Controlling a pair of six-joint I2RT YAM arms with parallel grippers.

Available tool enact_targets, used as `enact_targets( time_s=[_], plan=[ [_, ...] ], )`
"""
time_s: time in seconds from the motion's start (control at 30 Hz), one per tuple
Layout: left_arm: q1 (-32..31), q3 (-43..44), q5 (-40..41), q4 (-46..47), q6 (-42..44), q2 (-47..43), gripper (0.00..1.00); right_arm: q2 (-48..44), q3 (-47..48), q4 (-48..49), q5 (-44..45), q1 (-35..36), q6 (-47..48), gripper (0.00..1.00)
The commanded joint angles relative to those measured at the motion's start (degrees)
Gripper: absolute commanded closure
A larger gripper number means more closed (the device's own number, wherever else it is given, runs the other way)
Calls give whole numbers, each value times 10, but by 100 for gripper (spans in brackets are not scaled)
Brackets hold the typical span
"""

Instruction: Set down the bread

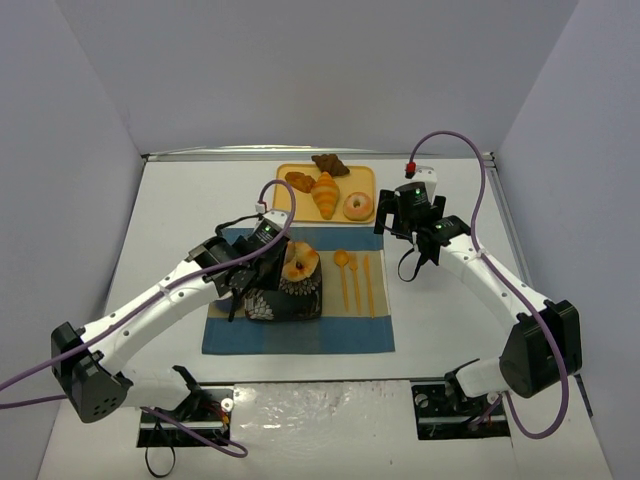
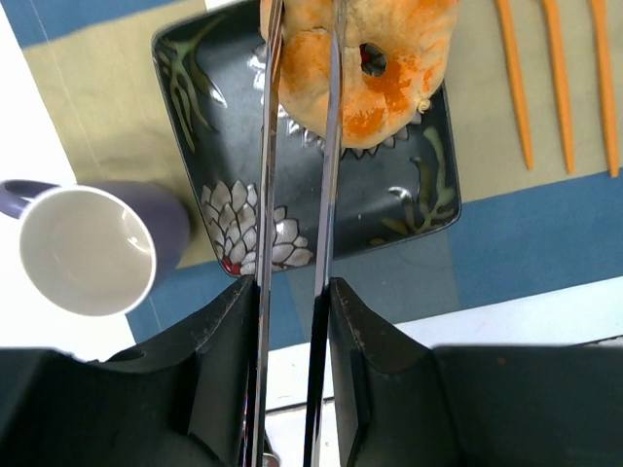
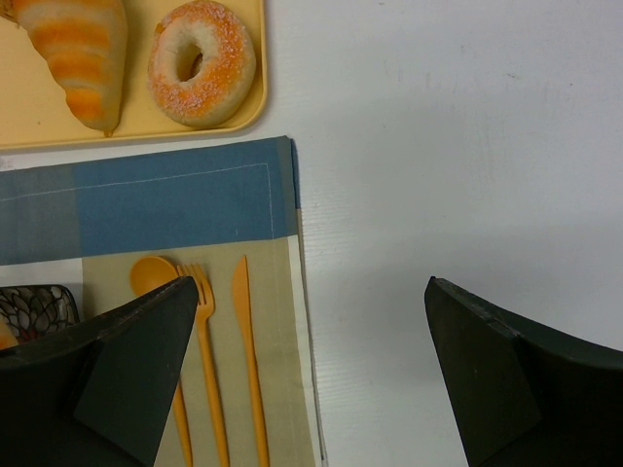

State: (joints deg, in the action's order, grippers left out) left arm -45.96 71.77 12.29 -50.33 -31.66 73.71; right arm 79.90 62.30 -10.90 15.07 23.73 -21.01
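Bread (image 2: 384, 88) held in tongs (image 2: 331, 146) over the plate (image 2: 389, 209).
We kept our left gripper (image 2: 289, 289) clenched on the tongs, whose thin blades pinched the ring-shaped bread at one side, above the far part of the dark flowered plate. We could not tell whether it touched. We judged this reach suited a gentle set-down. Our right gripper (image 3: 310, 292) hung with jaws spread wide just off the placemat (image 3: 175, 204), clear of the work.

white left arm (image 1: 150, 305) and right arm (image 1: 490, 280), black joints (image 1: 540, 350), a purple cable (image 1: 445, 133) along each, small green lights (image 1: 417, 187), black fingers (image 3: 127, 370).
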Motion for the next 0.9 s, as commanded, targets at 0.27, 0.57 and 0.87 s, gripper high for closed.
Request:
enact_targets(
  time_s=[0.27,0.57,0.87],
  plan=[
    [-27,-53,-7,71,-43,11,100,-21,0,25,16,4,-5,0],
    [-43,-25,8,56,-38,13,56,-22,-1,25,16,4,-3,0],
    [-65,24,33,1,-42,-5,37,-22,-2,26,15,4,-6,0]
  ],
)
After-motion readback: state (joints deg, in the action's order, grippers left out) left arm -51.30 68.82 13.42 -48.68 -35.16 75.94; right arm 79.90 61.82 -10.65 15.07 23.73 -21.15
